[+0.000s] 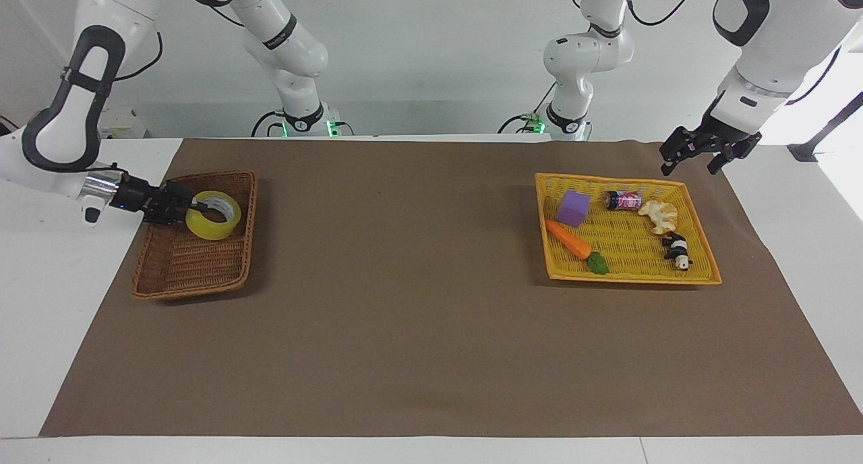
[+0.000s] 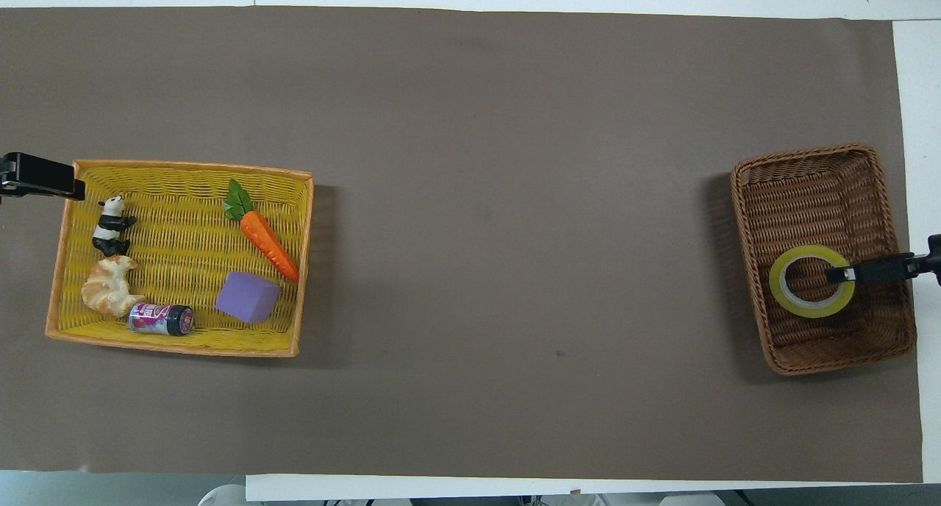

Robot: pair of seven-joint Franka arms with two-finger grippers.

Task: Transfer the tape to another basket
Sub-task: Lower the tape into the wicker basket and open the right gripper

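The tape [image 1: 213, 216] [image 2: 811, 291], a yellow roll with a white core, hangs slightly tilted inside the brown wicker basket [image 1: 176, 291] [image 2: 805, 154] at the right arm's end of the table. My right gripper [image 1: 192, 208] [image 2: 838, 274] reaches in over the basket's rim and is shut on the roll's wall. Whether the roll touches the basket's floor I cannot tell. My left gripper [image 1: 689, 167] [image 2: 70, 188] hangs open and empty over the mat, by the yellow basket's corner nearest the left arm's end.
A yellow-orange woven basket [image 1: 634, 278] [image 2: 169, 348] at the left arm's end holds a carrot [image 1: 570, 240], a purple block [image 1: 573, 208], a can [image 1: 623, 200], a croissant [image 1: 659, 214] and a panda figure [image 1: 676, 249]. A brown mat [image 1: 404, 282] covers the table between the baskets.
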